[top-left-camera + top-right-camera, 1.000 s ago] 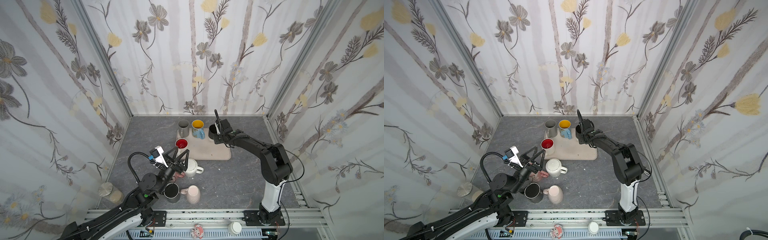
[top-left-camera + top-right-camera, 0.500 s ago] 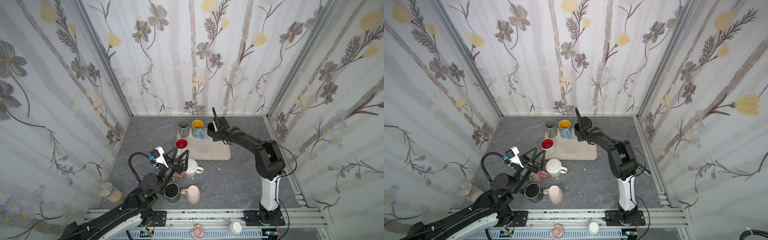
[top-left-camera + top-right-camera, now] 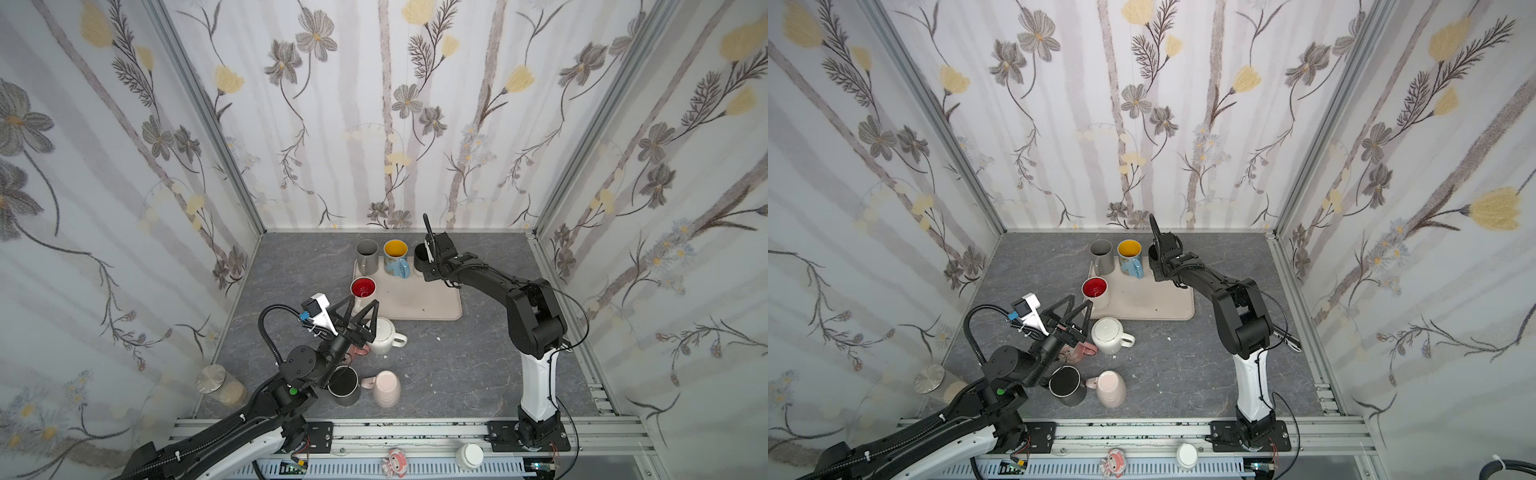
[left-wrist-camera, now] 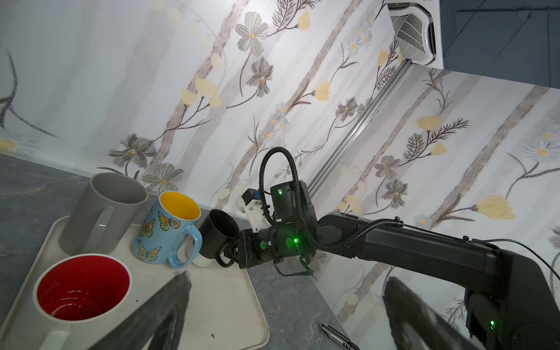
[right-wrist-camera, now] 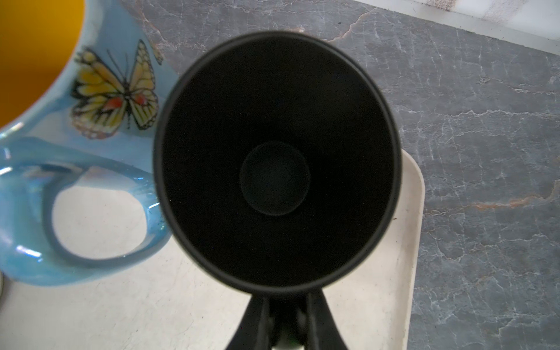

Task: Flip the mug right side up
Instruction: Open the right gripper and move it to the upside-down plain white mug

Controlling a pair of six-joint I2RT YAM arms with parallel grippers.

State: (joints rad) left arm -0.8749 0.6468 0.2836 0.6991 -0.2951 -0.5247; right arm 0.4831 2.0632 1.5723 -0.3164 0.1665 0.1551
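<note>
Left hand (image 3: 364, 300) hangs wide open over the bench's (image 3: 478, 365) front, idle. Farther right, the black mug (image 3: 419, 257) is mouth-up but tilted at the tray's (image 3: 415, 303) far corner, beside the butterfly mug (image 3: 395, 259). The right hand (image 3: 430, 267) is at its handle, and I cannot tell whether it grips. Best to level the base, let go gently, and withdraw without nudging the neighbour.

Black mug (image 5: 272, 163); blue butterfly mug (image 5: 115, 100); beige tray (image 5: 409, 212).

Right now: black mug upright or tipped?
Upright: black mug, mouth up, beside butterfly mug at tray corner; right wrist view shows its inside bottom.
</note>
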